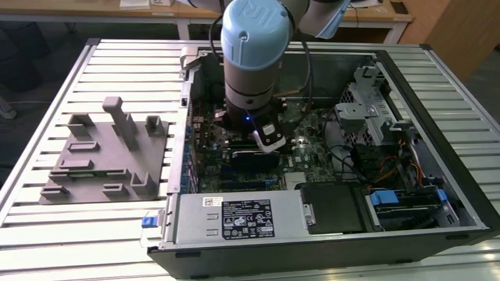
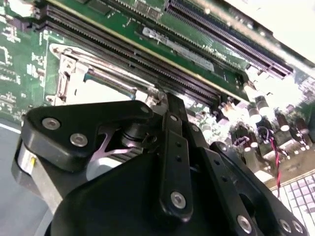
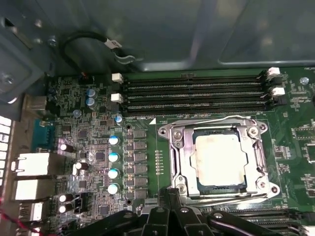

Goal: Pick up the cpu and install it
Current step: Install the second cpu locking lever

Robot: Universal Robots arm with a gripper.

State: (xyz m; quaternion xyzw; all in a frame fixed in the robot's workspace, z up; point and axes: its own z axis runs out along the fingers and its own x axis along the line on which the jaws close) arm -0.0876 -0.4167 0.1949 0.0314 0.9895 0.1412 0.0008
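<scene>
The cpu (image 3: 220,160) is a square chip with a pale silvery top, lying flat inside the metal socket frame (image 3: 177,157) on the green motherboard (image 3: 93,147). In the second wrist view its bright top (image 2: 101,92) shows just beyond the black fingers (image 2: 174,123). My gripper (image 3: 170,195) hovers at the socket's edge beside the chip, its fingertips pressed together with nothing between them. In the exterior view the arm (image 1: 250,58) stands upright over the middle of the open computer case (image 1: 437,117).
Memory slots (image 3: 197,96) run along one side of the socket, and capacitors (image 3: 113,164) stand on another. A grey plastic fixture (image 1: 105,155) lies on the slatted table at the exterior view's left. The power supply (image 1: 238,216) and drive cage (image 1: 367,111) crowd the case.
</scene>
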